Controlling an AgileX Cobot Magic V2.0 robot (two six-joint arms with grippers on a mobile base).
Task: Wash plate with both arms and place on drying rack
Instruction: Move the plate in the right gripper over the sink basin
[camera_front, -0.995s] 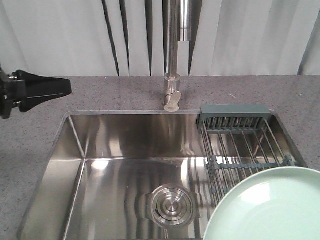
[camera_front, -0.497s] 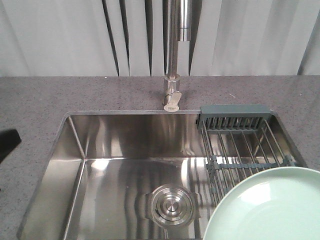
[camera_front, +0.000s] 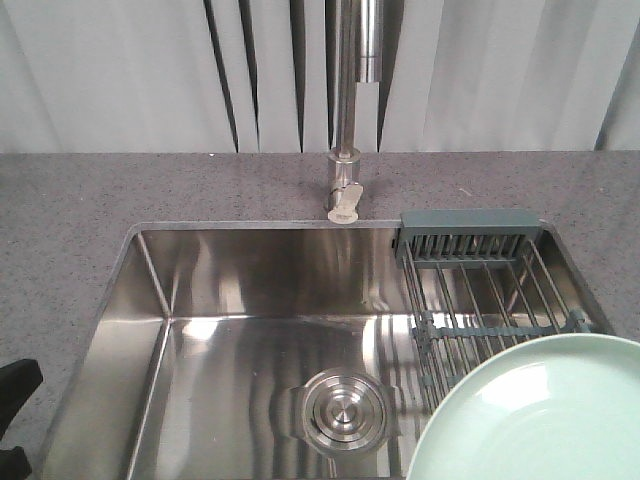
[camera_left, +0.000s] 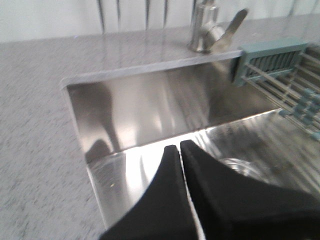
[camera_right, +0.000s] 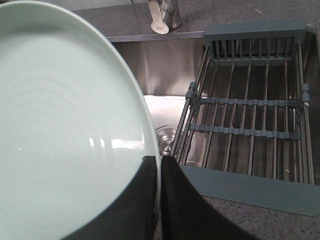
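A: What is at the left?
B: The left gripper (camera_left: 179, 146), black, hangs over the desk just left of the steel sink basin (camera_front: 250, 280), its two fingers pressed together on nothing. The basin is sunk into a grey speckled desk (camera_front: 70, 200). In the front view, only a black scrap of that arm shows at the bottom left corner.

A: And in the middle?
B: A steel faucet (camera_front: 345, 150) stands behind the basin, and no water is seen running. A round drain (camera_front: 343, 412) lies in the basin floor.

A: And the right?
B: The drying rack (camera_front: 478, 285) spans the basin's right end. The pale green plate (camera_front: 540, 420) is at the near right and overlaps the rack's near end in the front view. Whether it touches the wires cannot be told. The right gripper (camera_right: 160, 161) is clamped on the plate's rim.

A: Which step is this?
B: Most likely the plate is held ready, with placing not yet done. Next, the right arm would need to carry it under the faucet for the left arm to help. If washing is over, it would instead lower the plate onto the wires and let go.
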